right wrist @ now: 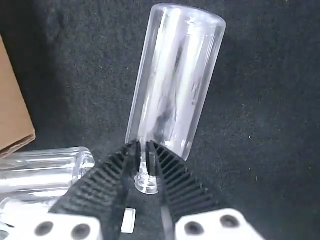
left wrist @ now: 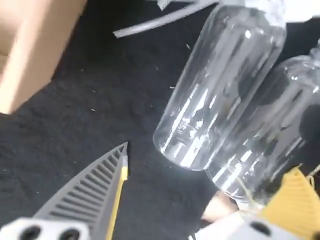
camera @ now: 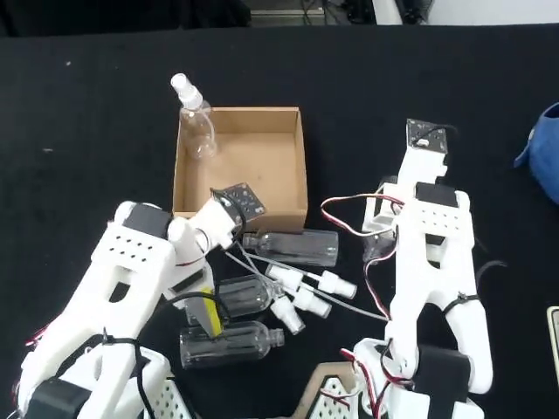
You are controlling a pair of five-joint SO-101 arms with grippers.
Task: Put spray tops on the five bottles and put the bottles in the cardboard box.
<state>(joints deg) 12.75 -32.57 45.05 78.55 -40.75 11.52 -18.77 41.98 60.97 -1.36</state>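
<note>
— Where's the bottle (right wrist: 175,85)?
— At the box's (camera: 302,166) four o'clock, its neck beneath the shut right end effector (right wrist: 142,150). The left end effector (left wrist: 210,160) hangs released over two bottles (left wrist: 220,85) on the tabletop (left wrist: 100,100).
— Grip firm, and keep the mouth free for a spray top (camera: 336,284).
</note>
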